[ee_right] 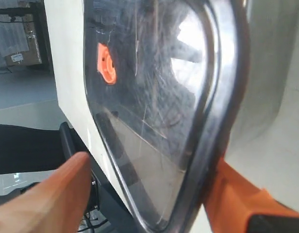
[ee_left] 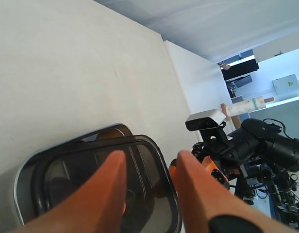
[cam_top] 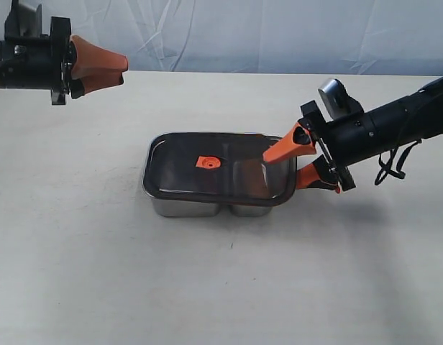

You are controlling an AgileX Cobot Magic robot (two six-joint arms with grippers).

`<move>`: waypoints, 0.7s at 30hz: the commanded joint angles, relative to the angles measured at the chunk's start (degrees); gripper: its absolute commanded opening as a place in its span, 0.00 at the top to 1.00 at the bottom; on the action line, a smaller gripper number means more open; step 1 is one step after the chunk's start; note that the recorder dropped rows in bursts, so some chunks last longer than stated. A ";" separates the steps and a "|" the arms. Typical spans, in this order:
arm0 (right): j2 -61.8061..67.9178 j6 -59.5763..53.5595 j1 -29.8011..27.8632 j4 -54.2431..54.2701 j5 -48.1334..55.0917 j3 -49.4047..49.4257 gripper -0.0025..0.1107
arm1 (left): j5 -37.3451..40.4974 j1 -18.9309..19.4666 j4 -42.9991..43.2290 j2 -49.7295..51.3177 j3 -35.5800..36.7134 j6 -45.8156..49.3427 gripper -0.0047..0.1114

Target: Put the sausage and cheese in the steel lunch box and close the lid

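Observation:
The dark translucent lid point(cam_top: 207, 176) with its orange valve tab point(cam_top: 208, 162) lies on top of the steel lunch box point(cam_top: 185, 207), overhanging slightly at the right. My right gripper point(cam_top: 284, 171) is open and straddles the lid's right end, one finger over it and one beside and below the rim. In the right wrist view the lid point(ee_right: 154, 97) sits between the spread fingers of the gripper point(ee_right: 152, 165), with the tab point(ee_right: 107, 63) farther off. My left gripper point(cam_top: 123, 70) hangs high at the far left, open and empty. Sausage and cheese are hidden.
The lunch box stands mid-table on a plain cream surface point(cam_top: 221, 287). A wrinkled white backdrop point(cam_top: 265, 32) closes the far side. The left wrist view looks down on the lid point(ee_left: 144, 184), the box rim point(ee_left: 23, 179) and the right arm point(ee_left: 256, 145) beyond.

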 commanded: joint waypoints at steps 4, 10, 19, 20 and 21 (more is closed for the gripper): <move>-0.18 4.75 -0.68 -9.74 0.12 -5.23 0.43 | -0.37 0.01 0.77 -0.54 0.07 0.01 0.66; -0.18 5.46 -0.68 -11.39 0.12 -5.71 0.43 | -0.37 0.01 1.00 -0.54 0.07 0.01 0.66; -0.28 8.18 -0.68 -17.50 0.12 -5.71 0.70 | -0.37 0.01 1.38 -0.54 0.07 0.01 0.66; -0.28 8.18 -0.68 -17.78 0.12 -5.71 0.70 | -0.37 0.01 1.38 -0.54 0.07 0.01 0.66; -0.28 8.18 -0.68 -18.04 0.12 -5.71 0.70 | -0.37 0.01 1.48 -0.54 0.07 0.01 0.66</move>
